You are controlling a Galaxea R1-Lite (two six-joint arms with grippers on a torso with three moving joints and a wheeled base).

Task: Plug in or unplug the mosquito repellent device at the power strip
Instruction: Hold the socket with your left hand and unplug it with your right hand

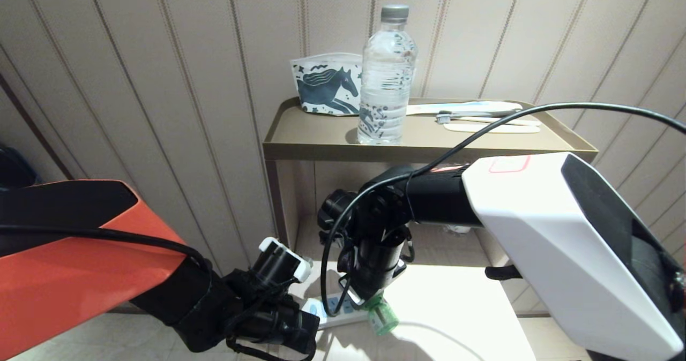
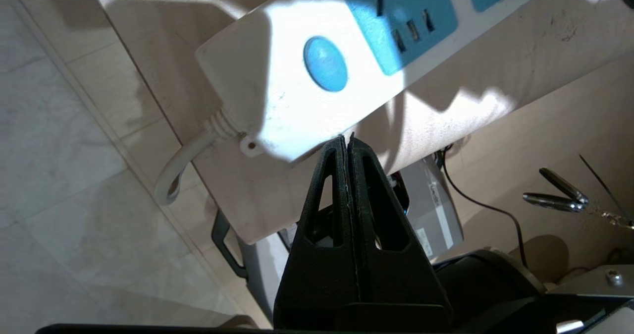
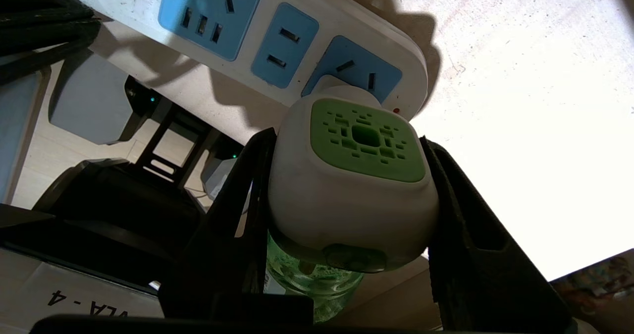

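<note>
The mosquito repellent device (image 3: 354,175), white with a green vented top and a green bottle below, sits between the fingers of my right gripper (image 3: 346,138), which is shut on its sides. Its back rests against the end socket of the power strip (image 3: 342,27); the prongs are hidden. In the head view the device (image 1: 381,315) hangs under my right gripper (image 1: 375,299) at the strip (image 1: 332,313). My left gripper (image 2: 345,138) is shut and empty, its tips at the near edge of the strip (image 2: 277,101) by the blue oval button (image 2: 325,64). It shows low in the head view (image 1: 308,326).
The strip lies on a low pale surface (image 1: 455,307), and its white cord (image 2: 183,165) loops off over the tiled floor. Behind stands a side table (image 1: 418,136) carrying a clear water bottle (image 1: 387,74), a horse-print pouch (image 1: 327,85) and toothbrush items (image 1: 482,117).
</note>
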